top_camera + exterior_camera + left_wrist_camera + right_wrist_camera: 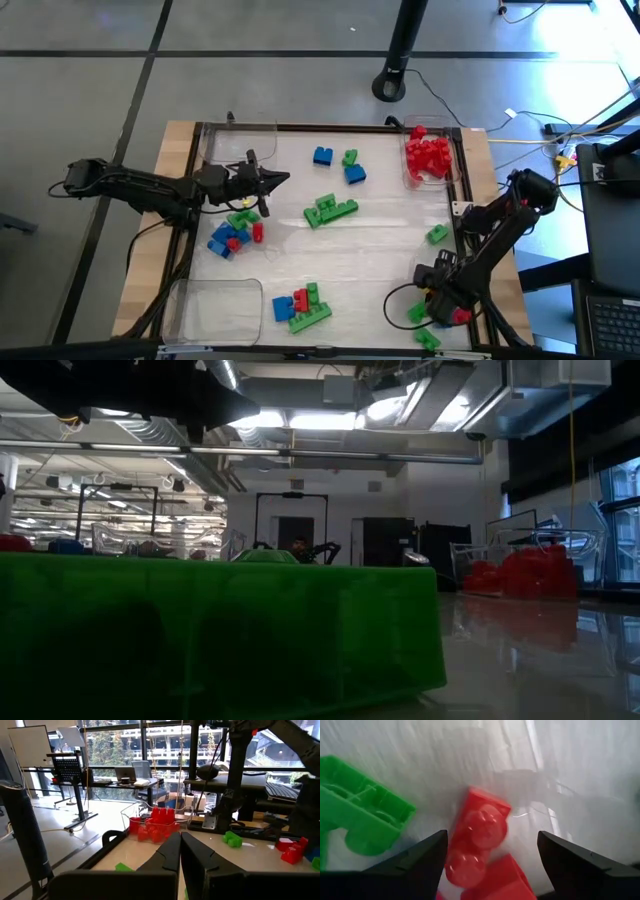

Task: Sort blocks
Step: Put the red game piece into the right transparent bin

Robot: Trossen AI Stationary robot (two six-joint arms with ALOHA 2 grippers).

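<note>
We found the right gripper (440, 300) low at the worktop's (390, 240) five o'clock corner, jaws spread around a red block (479, 832), a green block (360, 812) just beside it. The left gripper (278, 181) hung at nine o'clock, jaws pressed together, above mixed blocks (232, 232). Open surface lay toward the centre right (between scattered clusters). Red blocks filled the tray (430, 155) at one o'clock. A green block (215, 630) hid most of the low view.
</note>
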